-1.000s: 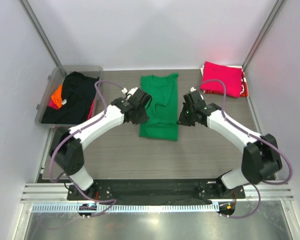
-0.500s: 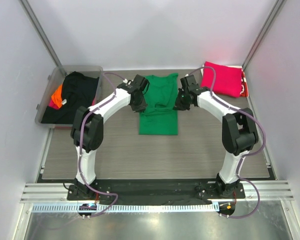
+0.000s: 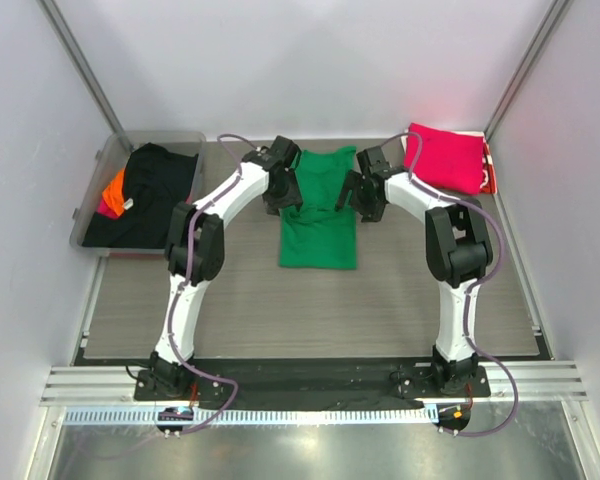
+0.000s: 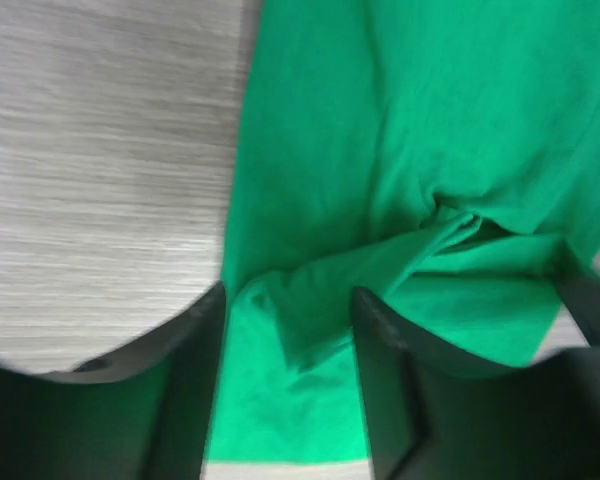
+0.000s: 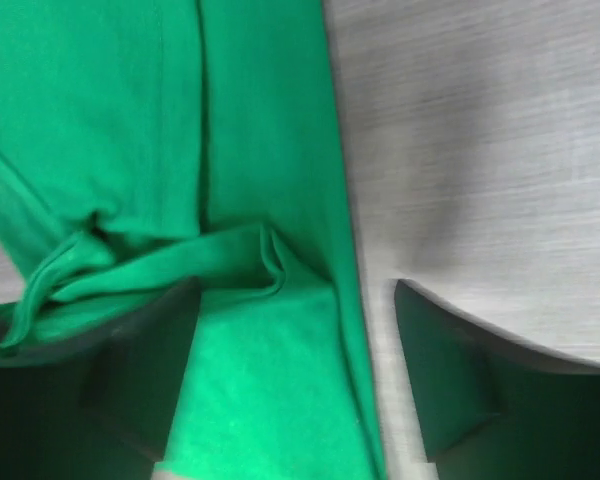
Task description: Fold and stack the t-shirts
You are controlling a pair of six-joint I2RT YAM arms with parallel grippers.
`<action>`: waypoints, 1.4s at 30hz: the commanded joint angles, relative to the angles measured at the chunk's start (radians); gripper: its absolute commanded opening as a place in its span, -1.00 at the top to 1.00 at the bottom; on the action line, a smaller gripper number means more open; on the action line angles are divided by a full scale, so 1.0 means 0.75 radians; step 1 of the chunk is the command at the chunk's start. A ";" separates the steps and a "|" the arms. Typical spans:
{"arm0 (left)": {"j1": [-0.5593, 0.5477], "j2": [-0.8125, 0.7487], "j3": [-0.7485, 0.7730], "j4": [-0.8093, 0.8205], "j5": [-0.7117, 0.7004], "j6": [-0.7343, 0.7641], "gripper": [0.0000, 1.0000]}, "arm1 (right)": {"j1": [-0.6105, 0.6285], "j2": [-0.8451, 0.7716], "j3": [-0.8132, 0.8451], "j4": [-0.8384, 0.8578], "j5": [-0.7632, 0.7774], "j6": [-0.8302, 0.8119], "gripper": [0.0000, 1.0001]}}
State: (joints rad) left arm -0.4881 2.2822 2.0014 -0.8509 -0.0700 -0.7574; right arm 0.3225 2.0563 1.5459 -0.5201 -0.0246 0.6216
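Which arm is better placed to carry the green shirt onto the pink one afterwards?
Probably right. The right arm holds open jaws over the green shirt's right edge, close to the pink shirt; the left arm is on the opposite edge, nearer the tub.

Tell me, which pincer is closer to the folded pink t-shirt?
Right. The right pincer is at the green t-shirt's edge facing the pink t-shirt; the left pincer is at the opposite edge, farther off.
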 commanded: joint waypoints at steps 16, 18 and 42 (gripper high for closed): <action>-0.018 -0.498 -0.301 -0.001 0.032 0.083 -0.10 | -0.017 -0.093 0.287 -0.184 -0.043 -0.011 -0.89; -0.016 -0.523 -0.355 0.067 0.073 0.096 -0.08 | -0.005 -0.162 0.220 -0.160 -0.067 -0.019 -0.81; -0.004 0.029 0.041 0.075 0.183 0.159 0.18 | -0.039 0.160 0.264 -0.034 -0.387 -0.133 0.53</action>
State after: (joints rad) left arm -0.5194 2.3081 1.9430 -0.7811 0.0734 -0.6693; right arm 0.3172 2.1651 1.6634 -0.5411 -0.3054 0.5537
